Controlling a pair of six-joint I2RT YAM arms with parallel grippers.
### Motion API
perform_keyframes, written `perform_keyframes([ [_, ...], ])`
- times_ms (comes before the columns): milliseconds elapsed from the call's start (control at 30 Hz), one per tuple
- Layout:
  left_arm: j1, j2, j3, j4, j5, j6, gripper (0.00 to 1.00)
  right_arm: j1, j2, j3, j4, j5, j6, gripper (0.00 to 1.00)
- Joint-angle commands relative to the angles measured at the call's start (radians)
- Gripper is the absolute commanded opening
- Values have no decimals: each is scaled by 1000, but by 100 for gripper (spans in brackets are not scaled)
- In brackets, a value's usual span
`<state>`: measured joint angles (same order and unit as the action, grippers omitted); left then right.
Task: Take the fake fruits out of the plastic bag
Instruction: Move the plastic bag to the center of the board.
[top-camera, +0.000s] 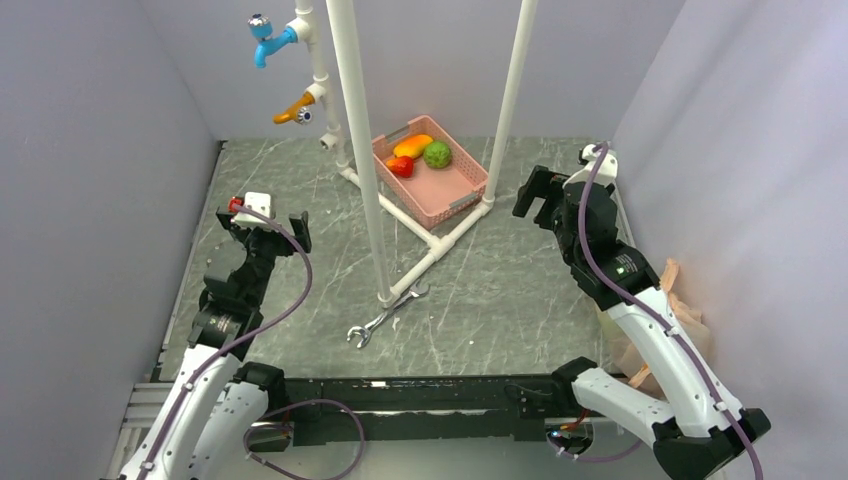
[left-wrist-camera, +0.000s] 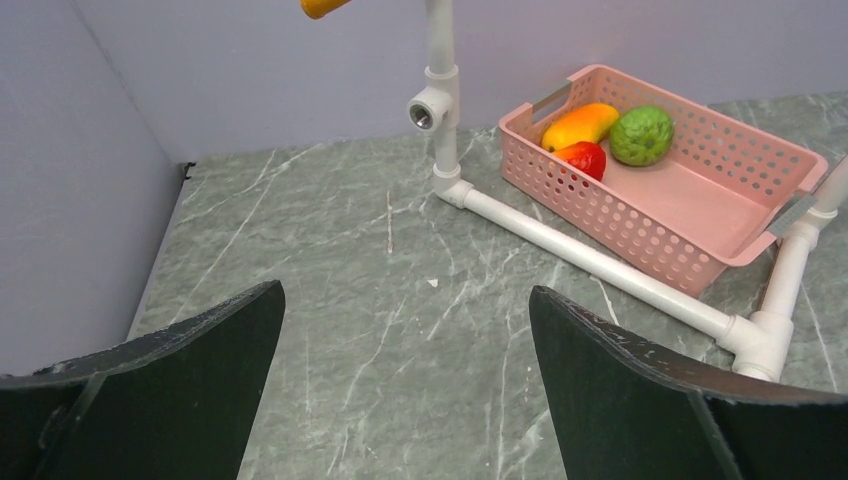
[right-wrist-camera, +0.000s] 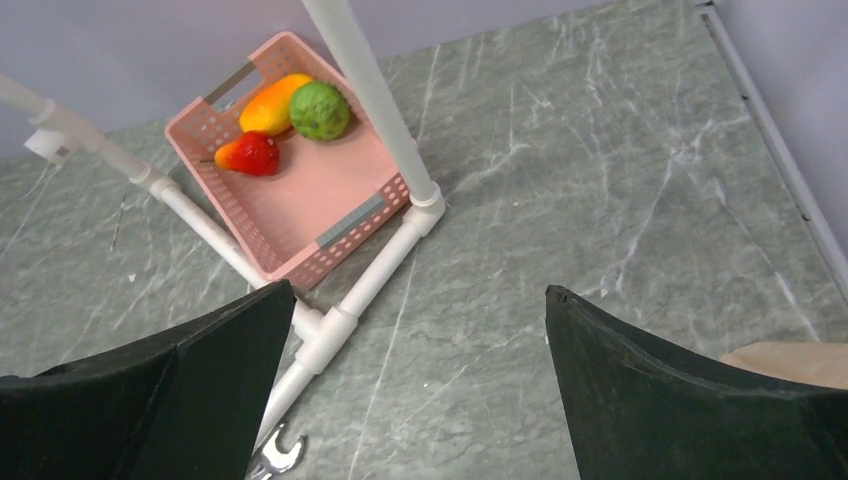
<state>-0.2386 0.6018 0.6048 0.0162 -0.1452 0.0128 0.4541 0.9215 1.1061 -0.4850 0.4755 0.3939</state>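
Note:
The plastic bag (top-camera: 688, 318) lies crumpled at the table's right edge, mostly hidden behind my right arm; a peach corner of the plastic bag (right-wrist-camera: 790, 360) shows in the right wrist view. The fake fruits are in the pink basket. My left gripper (top-camera: 262, 222) hovers open over the left of the table, its jaws wide apart (left-wrist-camera: 405, 300) with only bare marble between them. My right gripper (top-camera: 545, 195) is raised at the right, far side, open (right-wrist-camera: 420, 300) and empty, ahead of the bag.
A pink slotted basket (top-camera: 452, 208) at the back holds an orange, a green and a red toy piece. A white pipe frame (top-camera: 440, 240) stands mid-table with blue (top-camera: 268, 38) and orange (top-camera: 295, 110) taps. A wrench (top-camera: 385, 315) lies by its foot.

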Motion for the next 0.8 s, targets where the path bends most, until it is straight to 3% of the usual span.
perform_keyframes([
  [0, -4, 25, 57, -10, -8, 17, 99, 0, 23, -10, 26, -92, 30, 100],
  [333, -14, 69, 67, -15, 6, 14, 99, -1, 63, -182, 215, -336, 70, 100],
  [633, -21, 96, 84, -48, 20, 21, 99, -1, 204, -233, 354, -523, 78, 100],
  [700, -20, 100, 84, -48, 25, 22, 99, -8, 209, -249, 365, -506, 144, 100],
  [733, -21, 103, 85, -48, 28, 22, 99, -12, 205, -258, 349, -441, 188, 100],
  [767, -20, 105, 88, -49, 31, 22, 99, -14, 201, -255, 309, -277, 242, 100],
])
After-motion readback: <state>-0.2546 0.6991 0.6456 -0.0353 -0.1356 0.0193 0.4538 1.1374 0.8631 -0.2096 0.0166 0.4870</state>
